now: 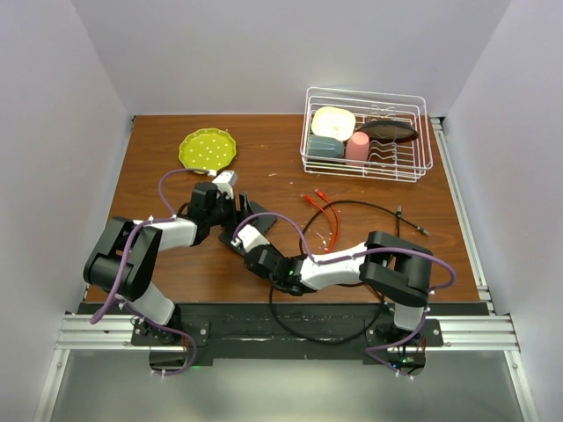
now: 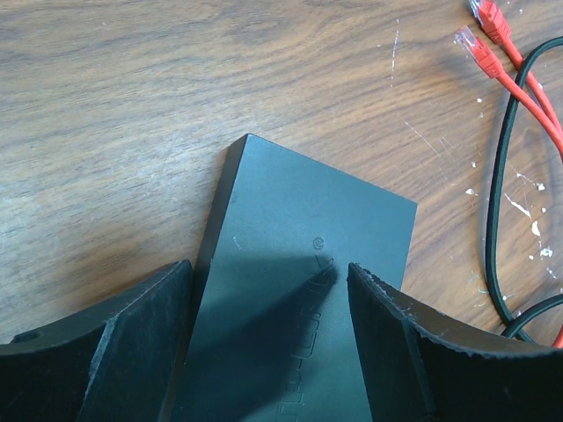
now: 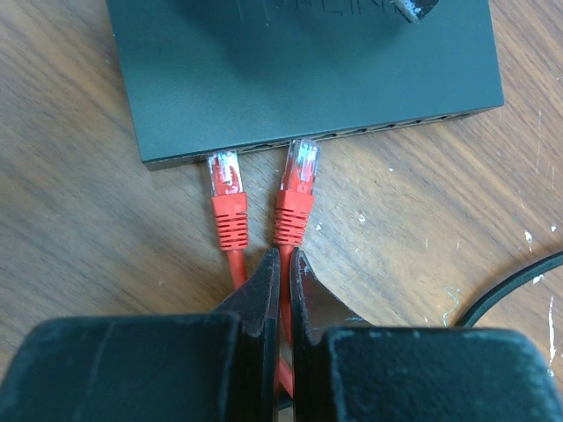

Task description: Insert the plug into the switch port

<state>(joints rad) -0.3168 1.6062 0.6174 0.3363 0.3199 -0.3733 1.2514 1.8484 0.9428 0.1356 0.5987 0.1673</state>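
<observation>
Plug [image 3: 300, 167], red with a clear tip, lies on the brown bench [image 3: 70, 220]. Its long axis runs from the right claw [image 3: 281, 264] to the flat matte-black box [image 3: 299, 70]. Its tip points at the switch port [image 3: 369, 132] row on the long edge of the box and touches that edge; if it is inside, we cannot tell. The right claw is closed on the red cable [image 3: 283, 378] just behind the plug. A second red plug [image 3: 225, 176] lies beside, parallel. The left claw [image 2: 270, 268] stands open over the box lid, where raised letters seem to end in "LINK".
</observation>
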